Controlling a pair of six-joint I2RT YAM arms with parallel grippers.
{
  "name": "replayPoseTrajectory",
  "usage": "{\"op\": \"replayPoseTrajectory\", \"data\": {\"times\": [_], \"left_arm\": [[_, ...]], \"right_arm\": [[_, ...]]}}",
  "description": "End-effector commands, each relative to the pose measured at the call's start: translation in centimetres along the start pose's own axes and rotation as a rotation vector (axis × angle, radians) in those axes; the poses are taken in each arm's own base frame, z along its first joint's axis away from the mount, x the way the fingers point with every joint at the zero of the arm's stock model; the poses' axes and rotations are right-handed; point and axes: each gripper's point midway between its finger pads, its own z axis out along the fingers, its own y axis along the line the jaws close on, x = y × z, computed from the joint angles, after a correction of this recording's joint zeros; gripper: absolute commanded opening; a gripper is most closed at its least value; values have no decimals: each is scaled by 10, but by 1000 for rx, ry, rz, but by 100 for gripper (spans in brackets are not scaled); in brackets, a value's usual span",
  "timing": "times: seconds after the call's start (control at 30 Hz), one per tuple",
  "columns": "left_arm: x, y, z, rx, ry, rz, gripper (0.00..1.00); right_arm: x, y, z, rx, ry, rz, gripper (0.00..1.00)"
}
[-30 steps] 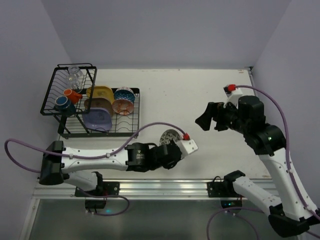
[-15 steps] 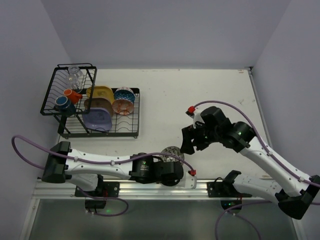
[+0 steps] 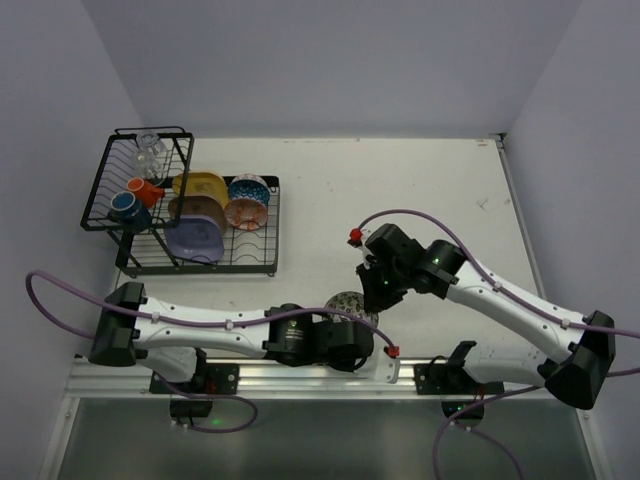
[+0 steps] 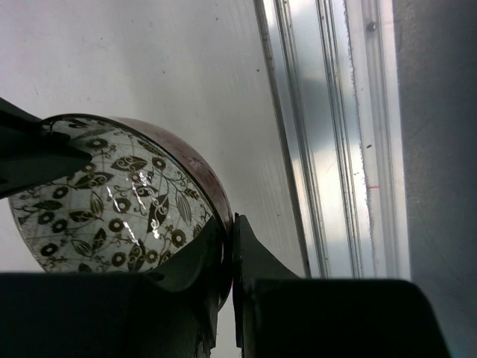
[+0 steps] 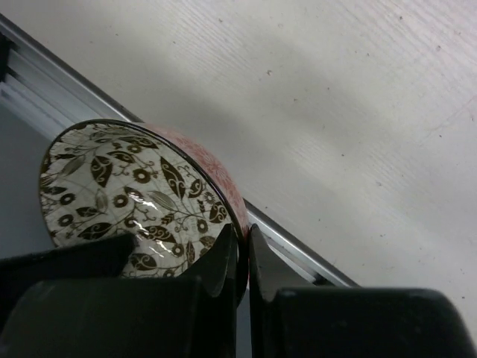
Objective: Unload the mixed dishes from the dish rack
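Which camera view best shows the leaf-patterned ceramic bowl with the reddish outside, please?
Right wrist: the leaf-patterned bowl shows most of its inside and reddish wall. Left wrist has it more covered; top external shows a small patch.

Reddish bowl point(image 5: 141, 186), white inside with dark leaf pattern.

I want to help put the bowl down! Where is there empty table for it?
The big bare patch of table lies between the dish rack and the right wall, toward the far side. It is crowded at the near edge, where the left gripper and right gripper pinch the bowl, and inside the rack.
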Motion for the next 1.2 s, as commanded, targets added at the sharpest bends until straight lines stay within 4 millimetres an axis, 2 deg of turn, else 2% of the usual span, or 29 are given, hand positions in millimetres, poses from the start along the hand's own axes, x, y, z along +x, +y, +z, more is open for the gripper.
{"op": "replayPoseTrajectory", "data": {"times": [0.0, 0.07, 0.1, 0.13, 0.23, 0.3, 0.33, 0.43, 0.5, 0.53, 0.6, 0.63, 0.67, 0.7, 0.73, 0.77, 0.8, 0.83, 0.87, 0.9, 0.93, 0.97, 1.0, 1.1, 1.13, 1.17], "left_arm": [[-6, 13, -8, -31, -10, 26, 0], [-2, 19, -7, -51, -3, 2, 9], [-3, 23, -8, -67, -6, -10, 17], [-1, 32, -9, -102, -5, -39, 31], [2, 62, -16, -231, -14, -114, 53], [-1, 73, -20, -270, -43, -154, 64], [2, 82, -26, -324, -45, -188, 98], [9, 91, -33, -395, -47, -275, 100], [19, 106, -44, -513, -42, -354, 100], [27, 114, -52, -588, -41, -450, 100], [31, 120, -56, -604, -66, -529, 100], [36, 129, -62, -621, -91, -596, 100], [40, 133, -64, -635, -99, -625, 100], [43, 140, -69, -662, -109, -661, 100], [48, 149, -76, -695, -122, -729, 100], [49, 158, -86, -734, -135, -771, 100], [53, 164, -93, -767, -147, -814, 100], [58, 173, -104, -806, -184, -898, 100], [60, 178, -110, -824, -210, -946, 100], [64, 181, -115, -836, -232, -1000, 100], [71, 188, -124, -852, -271, -1086, 100], [74, 189, -126, -856, -285, -1111, 100], [74, 192, -135, -867, -332, -1141, 100], [86, 195, -147, -928, -363, -1209, 100], [90, 195, -150, -954, -361, -1220, 100], [92, 195, -151, -961, -364, -1226, 100]], "right_arm": [[-4, -4, 0, 37, 1, 6, 0], [-8, -5, 0, 50, -12, 6, 0], [-12, -5, 0, 55, -29, 14, 0], [-15, -6, 0, 62, -44, 16, 0], [-30, -11, 1, 92, -110, 46, 0], [-44, -17, 3, 107, -153, 95, 0], [-52, -27, 2, 126, -174, 134, 0], [-76, -47, -1, 135, -238, 211, 0], [-95, -78, -6, 207, -290, 290, 0], [-109, -95, -15, 243, -333, 334, 0], [-127, -117, -9, 274, -350, 380, 0], [-143, -132, -16, 293, -388, 415, 0], [-155, -144, -4, 310, -389, 429, 0], [-165, -151, -1, 321, -402, 447, 0], [-186, -157, -6, 327, -443, 455, 0], [-197, -166, -4, 334, -460, 473, 0], [-206, -177, 14, 348, -437, 502, 0], [-228, -181, 7, 351, -480, 504, 0], [-237, -187, 12, 357, -484, 514, 0], [-243, -196, 29, 370, -462, 538, 0], [-259, -199, 27, 363, -495, 541, 0], [-268, -196, 35, 308, -496, 545, 0], [-274, -201, 50, 288, -478, 576, 0], [-287, -208, 63, 282, -473, 594, 0], [-285, -214, 75, 296, -454, 600, 0], [-285, -222, 79, 325, -455, 607, 0]]}}
